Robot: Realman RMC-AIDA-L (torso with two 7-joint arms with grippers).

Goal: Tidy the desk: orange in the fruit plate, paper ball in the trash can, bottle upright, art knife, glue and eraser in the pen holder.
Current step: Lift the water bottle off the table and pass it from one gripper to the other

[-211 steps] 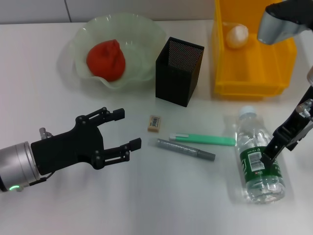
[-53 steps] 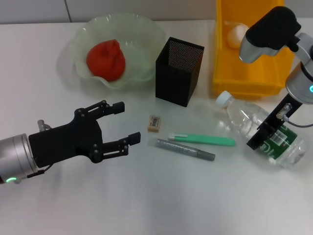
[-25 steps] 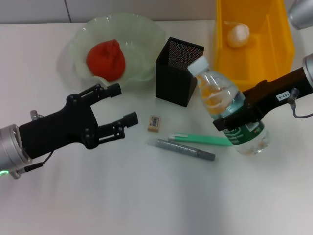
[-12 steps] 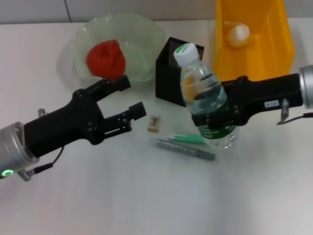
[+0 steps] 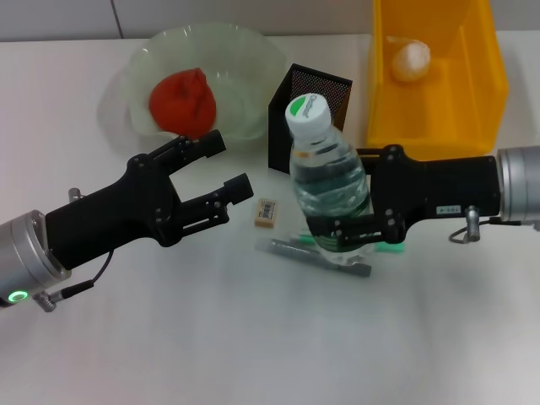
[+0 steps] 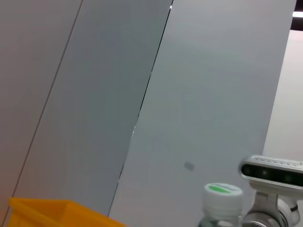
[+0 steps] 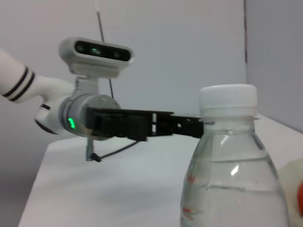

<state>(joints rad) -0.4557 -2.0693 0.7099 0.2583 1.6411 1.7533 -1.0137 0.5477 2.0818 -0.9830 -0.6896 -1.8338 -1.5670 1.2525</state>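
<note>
Two arms reach in over the white table [image 5: 253, 354], one from each side. Largest of the things on it is the trash can [image 5: 439, 118], at the far right, with the paper ball [image 5: 411, 61] lying inside near its far end. At the far left sits the fruit plate [image 5: 245, 59], and the orange [image 5: 182, 103] rests in it. Between plate and can stands the pen holder [image 5: 283, 126], upright and partly hidden behind the bottle's cap.

Coming in from the right, the right hand [image 5: 359, 232] is clamped around the lower body of the bottle [image 5: 325, 181], at its green label. It holds the bottle nearly upright, white cap uppermost, in front of the pen holder and over the pens; whether its base touches the table cannot be told. In the right wrist view the bottle [image 7: 234, 161] fills the near side, cap on top, with the left arm stretched out beyond it.

From the lower left, the left hand [image 5: 224, 169] hangs with its fingers spread and nothing between them, near the plate's front rim and just beside the eraser [image 5: 267, 212].

That eraser lies flat on the table in front of the pen holder. Next to it, under the bottle, lie a grey pen-shaped tool [image 5: 295, 251] and a green one [image 5: 390, 247], partly covered by the bottle and right hand.
</note>
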